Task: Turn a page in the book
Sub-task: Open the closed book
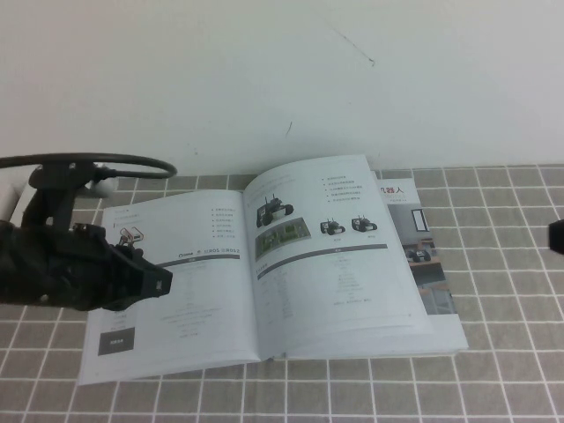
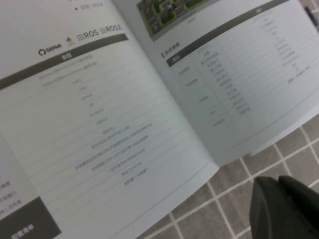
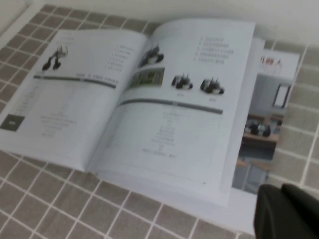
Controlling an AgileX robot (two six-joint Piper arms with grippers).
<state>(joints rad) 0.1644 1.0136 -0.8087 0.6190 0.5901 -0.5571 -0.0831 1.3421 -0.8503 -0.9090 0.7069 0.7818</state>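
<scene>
The book lies open on the grey tiles, and also shows in the right wrist view. The page with black wheeled robots, a green photo and a grey-barred table is the right-hand leaf, face up and slightly bowed; it also shows in the left wrist view and the right wrist view. My left gripper hovers over the left-hand leaf, shut and empty, its tips above the tiles by the book's near edge. My right gripper is at the far right, off the book, shut and empty.
A leaf with colour photos sticks out from under the page at the right. The tiled table meets a white wall just behind the book. The left arm's cable loops above the book's far left corner.
</scene>
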